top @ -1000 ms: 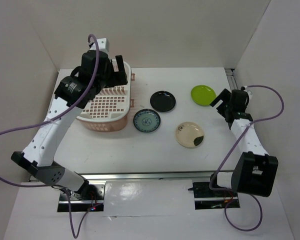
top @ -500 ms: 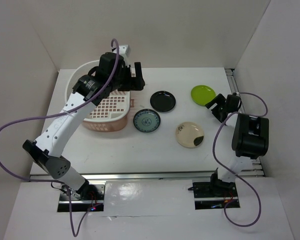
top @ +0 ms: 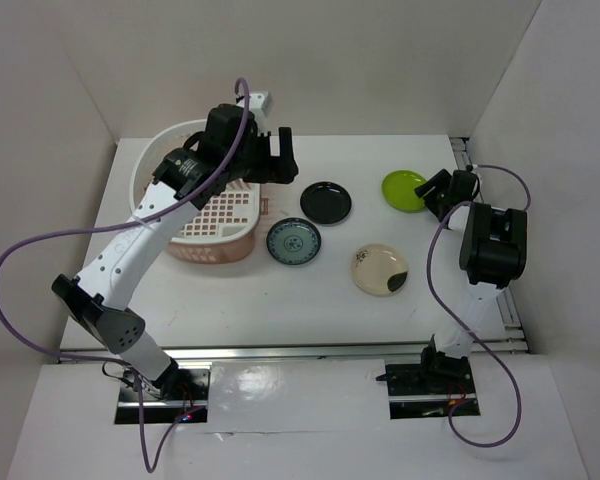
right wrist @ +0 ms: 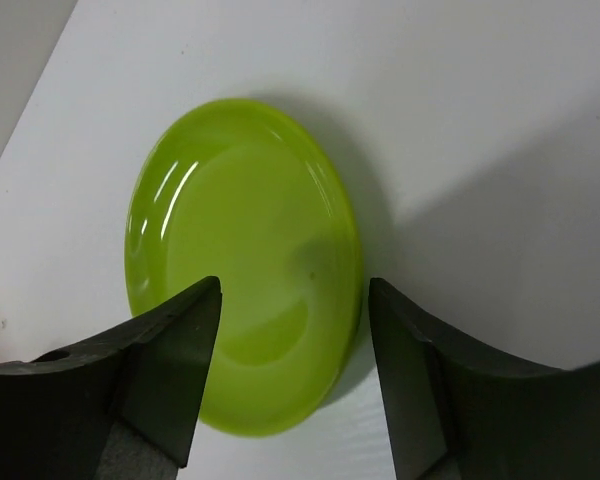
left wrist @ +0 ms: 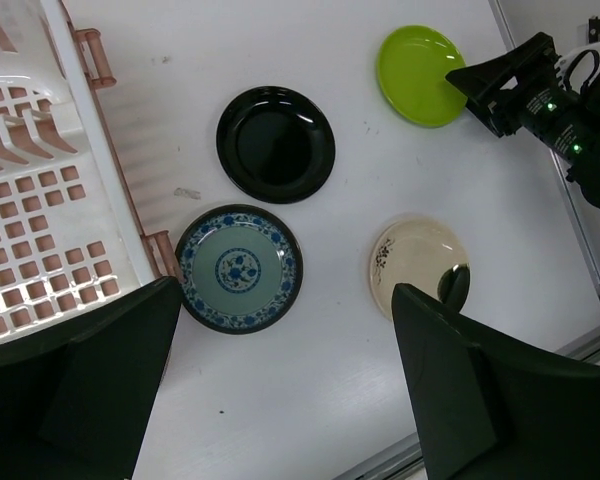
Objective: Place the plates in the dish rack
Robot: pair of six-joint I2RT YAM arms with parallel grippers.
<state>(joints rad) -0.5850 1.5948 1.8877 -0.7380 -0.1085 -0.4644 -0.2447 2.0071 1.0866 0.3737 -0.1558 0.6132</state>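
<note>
Right now all four plates lie flat on the white bench (top: 310, 300), outside the pale pink dish rack (top: 205, 245), which stands at the far left with its grid-slotted bottom showing and no plate visible in it. The glossy black plate (left wrist: 275, 143) sits just to the right of the rack. The blue-green patterned plate (left wrist: 238, 268) lies on the near side of the black one, close beside the rack's right wall, and the two plates are a little apart. The cream plate (left wrist: 418, 265) is further right and nearer the arm bases, with its dark patch at one edge. The lime green plate (right wrist: 240, 250) is at the far right of the bench, beyond the cream one.

The left pincer (top: 270, 168) hangs above the right rim of the rack, its dark fingers spread wide apart with nothing between them; its wrist view looks down past them onto the black, patterned and cream plates. The right pincer (right wrist: 293, 300) is low at the right-hand edge of the lime green plate, fingers parted, and its wrist view shows the plate's rim in the gap. Whether either finger touches the plate cannot be told
</note>
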